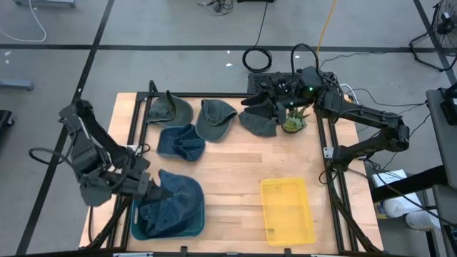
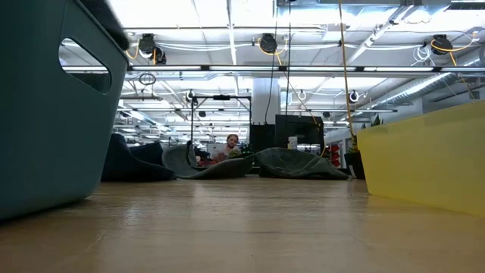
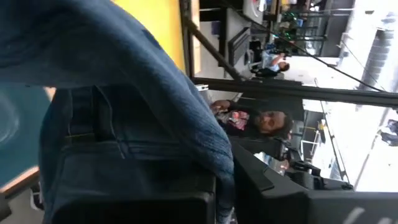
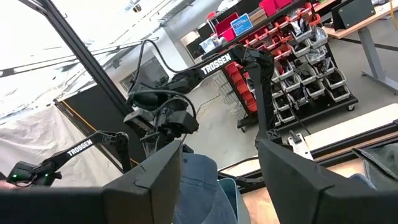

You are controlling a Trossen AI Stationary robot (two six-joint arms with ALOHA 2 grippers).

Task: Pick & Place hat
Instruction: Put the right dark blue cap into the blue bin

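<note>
A blue denim hat (image 1: 175,196) hangs above the teal bin (image 1: 196,227) at the table's near left. My left gripper (image 1: 152,187) comes level from the left and is shut on it; denim covers much of the left wrist view (image 3: 124,124). Another denim hat (image 1: 180,141), a green cap (image 1: 170,109), a green hat (image 1: 214,118) and a dark grey hat (image 1: 258,123) rest on the table's far half. My right gripper (image 1: 251,100) hovers open over the far edge beside the grey hat, its fingers half apart (image 4: 221,149) with nothing between them. My left gripper pinches the denim hat by a fold of cloth at its left side (image 3: 222,177), coming level from the table's left. The cloth drapes over one finger (image 3: 137,208) and hides the place of contact. The rest of the hat hangs above the teal bin.
A yellow tray (image 1: 287,211) sits at the near right, with bare wood between it and the bin. A small potted plant (image 1: 294,121) stands by the grey hat. A black frame (image 1: 136,114) borders the table. The low view shows the bin wall (image 2: 45,114) and the tray (image 2: 424,159).
</note>
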